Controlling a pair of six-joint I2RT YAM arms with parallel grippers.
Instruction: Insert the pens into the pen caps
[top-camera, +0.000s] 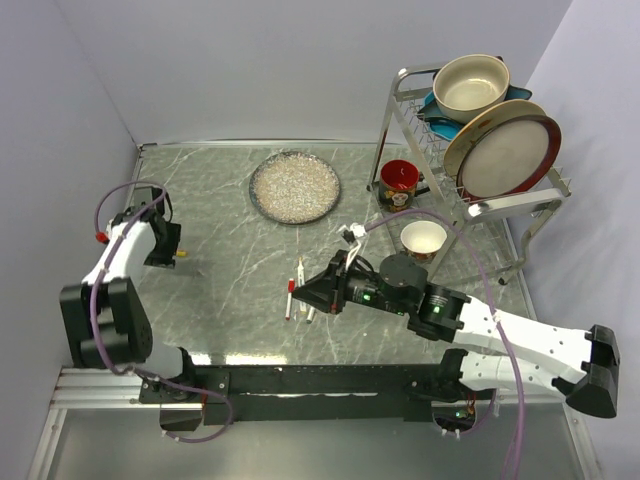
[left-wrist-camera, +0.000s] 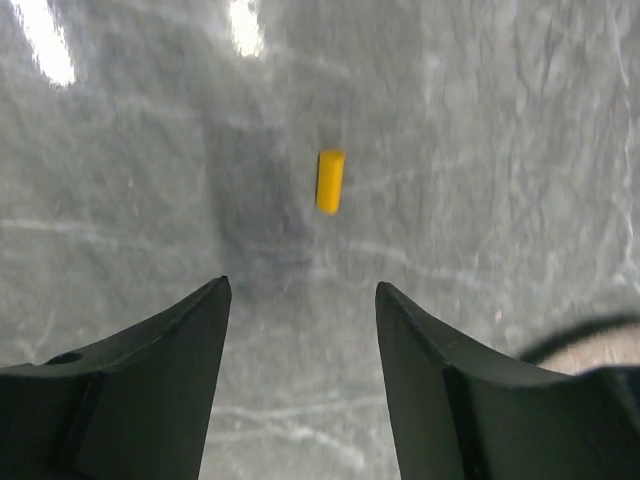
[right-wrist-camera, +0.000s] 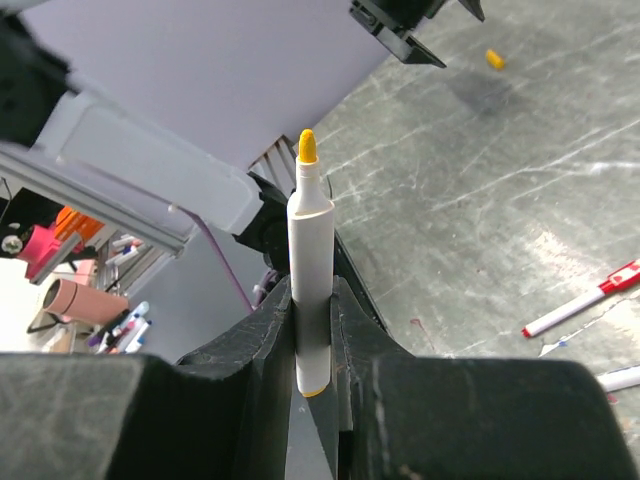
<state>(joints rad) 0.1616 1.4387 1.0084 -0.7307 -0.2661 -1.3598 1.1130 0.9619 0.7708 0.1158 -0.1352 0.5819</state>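
Note:
My right gripper (right-wrist-camera: 312, 292) is shut on a white pen with a yellow tip (right-wrist-camera: 309, 270), held upright above the table; it sits mid-table in the top view (top-camera: 312, 290). The orange-yellow cap (left-wrist-camera: 330, 181) lies flat on the table ahead of my left gripper (left-wrist-camera: 300, 292), which is open, empty and hovering just short of it. The cap also shows in the top view (top-camera: 183, 254), next to the left gripper (top-camera: 168, 246), and far off in the right wrist view (right-wrist-camera: 495, 59). A pen with a red cap (top-camera: 291, 290) (right-wrist-camera: 585, 300) and another white pen (top-camera: 308, 313) (right-wrist-camera: 622, 378) lie by the right gripper.
A speckled plate (top-camera: 294, 186) lies at the back centre. A red mug (top-camera: 400, 183) and a white cup (top-camera: 424, 238) stand beside a dish rack (top-camera: 400, 120) holding a bowl and plates at the back right. Walls close in on the left and right.

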